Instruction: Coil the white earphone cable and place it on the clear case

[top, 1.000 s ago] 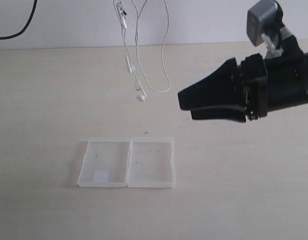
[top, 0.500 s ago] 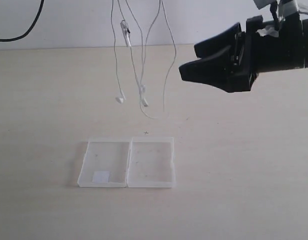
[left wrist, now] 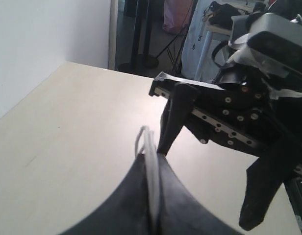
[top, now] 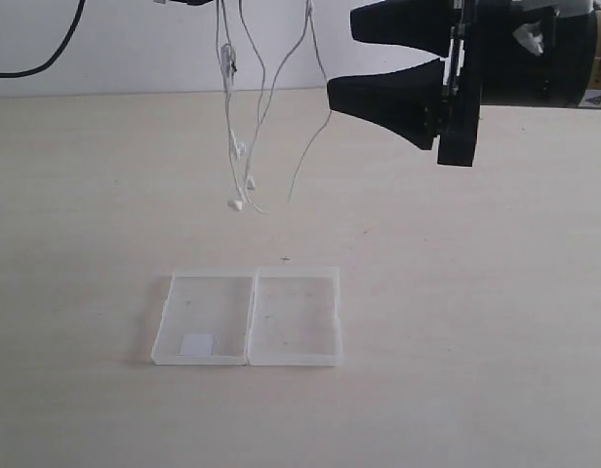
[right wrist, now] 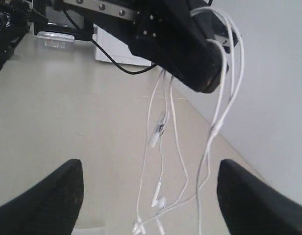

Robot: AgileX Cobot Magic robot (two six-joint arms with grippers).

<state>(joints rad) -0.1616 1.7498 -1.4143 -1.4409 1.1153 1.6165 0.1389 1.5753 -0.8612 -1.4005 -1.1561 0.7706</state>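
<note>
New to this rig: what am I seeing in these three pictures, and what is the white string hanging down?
This is a two-armed robot; each arm ends in a black two-fingered gripper. One picture is from a camera off the arms, two from cameras on the wrists. On the pale table lies an open clear case with a small white patch in one half. The left gripper is shut on a white earphone cable, whose earbuds dangle above the table. The right gripper is open nearby, holding nothing.

Black tapered fingers (top: 388, 97), silver screws (left wrist: 228, 100), grey wrist camera (left wrist: 278, 41)
</note>
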